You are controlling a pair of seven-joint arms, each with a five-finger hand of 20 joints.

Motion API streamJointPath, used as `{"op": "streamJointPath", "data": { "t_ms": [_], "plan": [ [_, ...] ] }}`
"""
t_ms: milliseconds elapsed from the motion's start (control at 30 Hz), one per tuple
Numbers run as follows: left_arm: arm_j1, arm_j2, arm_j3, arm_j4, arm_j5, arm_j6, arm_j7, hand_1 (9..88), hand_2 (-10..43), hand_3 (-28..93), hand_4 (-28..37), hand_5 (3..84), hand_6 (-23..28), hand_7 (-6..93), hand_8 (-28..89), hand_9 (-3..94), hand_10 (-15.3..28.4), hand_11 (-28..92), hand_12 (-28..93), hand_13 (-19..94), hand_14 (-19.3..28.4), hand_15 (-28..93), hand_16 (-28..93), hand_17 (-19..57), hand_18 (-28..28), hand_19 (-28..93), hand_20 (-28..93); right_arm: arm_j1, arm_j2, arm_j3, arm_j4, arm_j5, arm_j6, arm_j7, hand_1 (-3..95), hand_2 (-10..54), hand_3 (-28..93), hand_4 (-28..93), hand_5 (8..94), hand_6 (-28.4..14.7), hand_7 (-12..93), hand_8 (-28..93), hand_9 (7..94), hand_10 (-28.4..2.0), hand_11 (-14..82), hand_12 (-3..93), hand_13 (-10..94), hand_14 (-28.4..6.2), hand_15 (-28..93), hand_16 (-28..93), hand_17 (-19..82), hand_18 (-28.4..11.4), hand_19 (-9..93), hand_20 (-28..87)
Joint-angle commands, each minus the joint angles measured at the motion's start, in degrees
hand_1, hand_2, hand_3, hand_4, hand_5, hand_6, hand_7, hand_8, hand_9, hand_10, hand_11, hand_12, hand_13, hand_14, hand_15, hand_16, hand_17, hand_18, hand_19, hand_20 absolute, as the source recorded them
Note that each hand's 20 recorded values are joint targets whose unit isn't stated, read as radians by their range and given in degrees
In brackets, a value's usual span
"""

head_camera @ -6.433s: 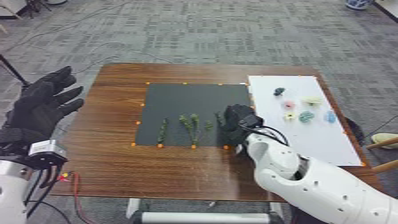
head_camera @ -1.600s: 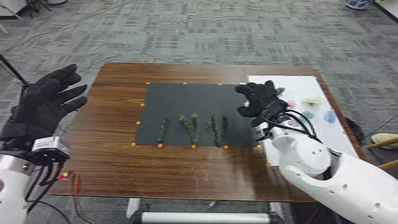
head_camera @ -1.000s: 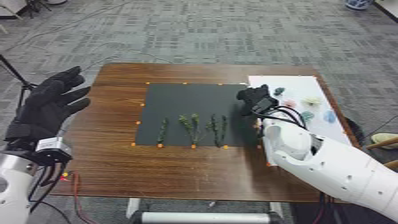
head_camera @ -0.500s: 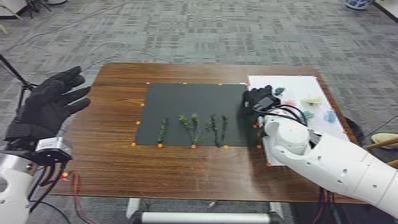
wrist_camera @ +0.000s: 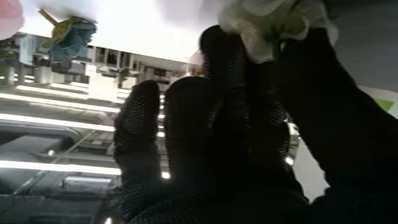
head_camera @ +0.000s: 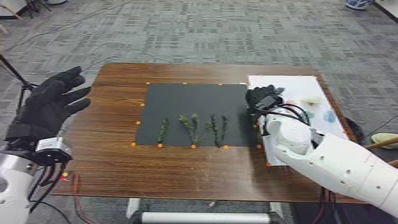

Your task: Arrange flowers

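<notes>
Fingers (wrist_camera: 311,70) pinching pale flower (wrist_camera: 259,25), ruffled translucent petals

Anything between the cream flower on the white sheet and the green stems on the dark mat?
Yes, the right robot hand and its forearm sit across that line in the head view, near where the white sheet meets the dark mat. Nothing visible beyond that, up to the nearest stem.

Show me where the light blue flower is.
In the head view, the light blue flower lies on the white sheet at right, just nearer the robot than the pale yellow flower.
</notes>
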Motion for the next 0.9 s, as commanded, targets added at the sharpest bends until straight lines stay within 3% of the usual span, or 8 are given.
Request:
{"op": "streamJointPath", "data": {
  "t_ms": [33,100,267,467,733,900],
  "plan": [
    [0.7,-0.65,-0.19,-0.26,-0.21,-0.21,-0.26,25.9,-3.2,68,-27.0,22.1,1.4,23.6,-11,17.0,9.5,23,19,10,13.1,44,-6,-10.4,19.6,39,10,-1.7,0.0,0.3,-0.1,-1.3,0.1,-1.3,48.1,-9.5,79,-28,66.8,5.8,53,2,79.8,-2.4,24.2,54.6,64,-4.4,75,41,24,-18.8,74,55],
    [0.9,-0.77,-0.25,-0.33,-0.32,-0.18,-0.1,25.9,-3.2,68,-27.0,22.1,1.4,23.6,-11,17.1,9.5,23,19,10,13.2,44,-6,-10.4,19.5,39,10,-1.7,0.4,0.1,-0.1,-1.4,2.0,-1.5,48.8,-9.5,78,-28,69.0,6.0,53,2,81.5,-2.0,23.9,54.9,67,-3.8,75,41,25,-18.7,74,55],
    [1.4,-1.07,-0.59,-0.64,-0.22,0.01,0.07,25.9,-3.1,68,-26.9,22.1,1.5,23.6,-11,17.0,9.6,23,19,10,13.2,44,-6,-10.4,19.5,39,10,-0.2,1.4,-2.3,0.3,-2.2,13.0,-1.0,47.6,-9.5,83,-28,71.7,5.6,50,6,83.9,-1.8,22.6,56.8,69,-3.9,74,43,26,-19.2,75,55],
    [0.9,-1.0,-0.23,-0.48,-0.18,0.22,-0.03,25.9,-3.1,68,-26.8,22.2,1.4,23.7,-11,17.0,9.5,23,19,10,13.2,44,-6,-10.4,19.5,39,10,1.8,1.8,-2.5,-1.1,-2.9,23.2,1.2,48.7,-9.5,82,-28,72.4,4.7,48,8,84.5,-1.9,22.2,58.1,70,-3.2,74,44,28,-19.1,75,56],
    [1.4,-1.11,-0.74,-0.68,-0.17,0.67,0.03,25.9,-3.1,68,-26.8,22.2,1.5,23.6,-11,17.0,9.5,23,19,10,13.2,44,-6,-10.4,19.6,39,10,4.5,-1.2,-2.3,-4.3,0.1,23.8,-2.1,49.7,-9.5,82,-28,72.2,4.1,49,8,84.8,-2.2,21.3,58.4,71,-2.6,74,46,28,-18.8,75,56],
    [-0.3,-0.71,0.82,-0.03,-0.22,-0.2,-0.43,25.9,-3.1,68,-26.8,22.2,1.4,23.6,-11,17.0,9.5,22,19,10,13.1,44,-6,-10.5,19.6,39,10,2.9,-2.4,-0.3,-5.2,6.8,22.5,-3.7,49.7,-9.5,82,-28,72.1,4.2,49,8,84.9,-1.9,21.0,58.4,71,-2.7,74,46,28,-18.8,75,56]
  ]
}}
